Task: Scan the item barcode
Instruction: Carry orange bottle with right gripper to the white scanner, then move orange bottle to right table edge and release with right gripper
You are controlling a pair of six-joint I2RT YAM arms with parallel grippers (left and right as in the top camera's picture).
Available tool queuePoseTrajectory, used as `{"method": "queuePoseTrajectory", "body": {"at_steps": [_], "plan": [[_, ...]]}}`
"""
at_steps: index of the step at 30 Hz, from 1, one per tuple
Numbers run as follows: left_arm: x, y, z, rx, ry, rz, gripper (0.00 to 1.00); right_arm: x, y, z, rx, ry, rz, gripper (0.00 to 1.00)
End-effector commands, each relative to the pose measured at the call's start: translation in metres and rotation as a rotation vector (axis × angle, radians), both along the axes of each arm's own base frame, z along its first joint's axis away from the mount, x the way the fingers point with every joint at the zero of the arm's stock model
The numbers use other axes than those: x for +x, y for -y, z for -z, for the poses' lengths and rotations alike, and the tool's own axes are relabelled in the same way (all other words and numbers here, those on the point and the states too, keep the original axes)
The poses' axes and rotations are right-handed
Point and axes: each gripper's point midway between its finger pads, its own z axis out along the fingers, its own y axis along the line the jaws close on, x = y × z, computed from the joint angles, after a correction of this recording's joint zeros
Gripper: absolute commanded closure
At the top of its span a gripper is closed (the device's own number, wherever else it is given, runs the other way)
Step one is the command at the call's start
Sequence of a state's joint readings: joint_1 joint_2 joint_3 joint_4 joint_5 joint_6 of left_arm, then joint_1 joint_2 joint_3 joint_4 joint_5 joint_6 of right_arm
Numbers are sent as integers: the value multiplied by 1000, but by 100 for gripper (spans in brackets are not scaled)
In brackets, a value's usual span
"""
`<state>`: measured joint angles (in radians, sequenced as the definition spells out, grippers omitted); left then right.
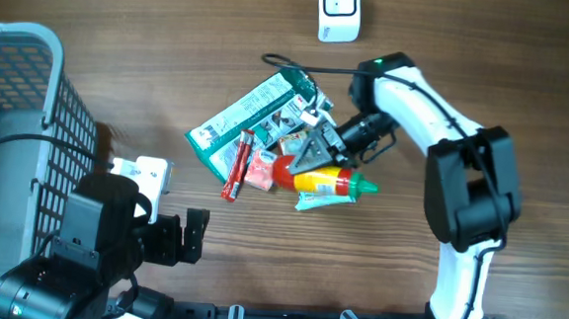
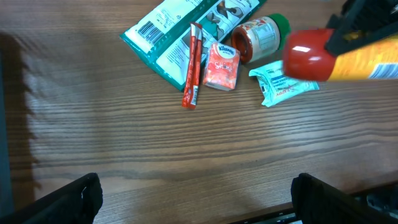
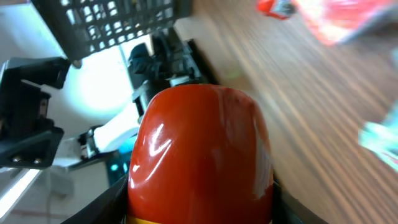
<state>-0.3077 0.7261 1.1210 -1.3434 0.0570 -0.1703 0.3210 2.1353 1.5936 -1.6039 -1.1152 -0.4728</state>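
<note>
Filling the right wrist view, the glossy red base [image 3: 199,155] of a yellow plastic bottle [image 1: 325,181] sits clamped in the right gripper [image 1: 311,159], whose jaws are closed partway round it. Held sideways, the bottle hangs over a cluster of goods on the wooden table [image 1: 488,73]: a green printed pouch [image 1: 253,113], a red stick pack [image 1: 236,166] and a small red tissue packet [image 1: 259,170]. The left gripper [image 1: 189,237] stands wide apart and empty near a grey mesh basket [image 1: 32,75]. A white boxy device [image 1: 338,12] lies well apart at the far edge.
</note>
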Motion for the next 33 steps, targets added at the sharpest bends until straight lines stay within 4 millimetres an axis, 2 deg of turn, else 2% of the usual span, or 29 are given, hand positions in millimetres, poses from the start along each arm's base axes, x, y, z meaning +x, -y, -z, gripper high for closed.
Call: {"method": "queuePoseTrajectory", "body": {"at_steps": [1,3,4,5,6,8,10,13,16,18,21,25,29,33], "plan": [[0,0,-3,1,15,5,0,43,60,-7,-182,98,191,91],[0,0,-3,0,15,5,0,73,107,11,-451,114,372,92],[0,0,-3,1,15,5,0,91,143,17,-643,134,520,92],[0,0,-3,0,15,5,0,104,179,12,-813,163,679,92],[0,0,-3,0,15,5,0,114,208,-7,-928,234,830,92],[0,0,-3,0,15,5,0,125,219,-29,-962,319,951,87],[0,0,-3,0,15,5,0,144,218,-37,-965,413,999,80],[0,0,-3,0,15,5,0,156,229,-39,-1042,455,1093,84],[0,0,-3,0,15,6,0,181,229,-52,-1029,565,1171,81],[0,0,-3,0,15,5,0,193,223,-53,-1037,624,1183,78],[0,0,-3,0,15,5,0,222,193,-46,-975,711,1184,76],[0,0,-3,0,15,5,0,258,173,-33,-997,831,1230,76],[0,0,-3,0,15,6,0,312,139,-27,-924,940,1237,75],[0,0,-3,0,15,5,0,370,118,-39,-872,1093,1267,75]]}}
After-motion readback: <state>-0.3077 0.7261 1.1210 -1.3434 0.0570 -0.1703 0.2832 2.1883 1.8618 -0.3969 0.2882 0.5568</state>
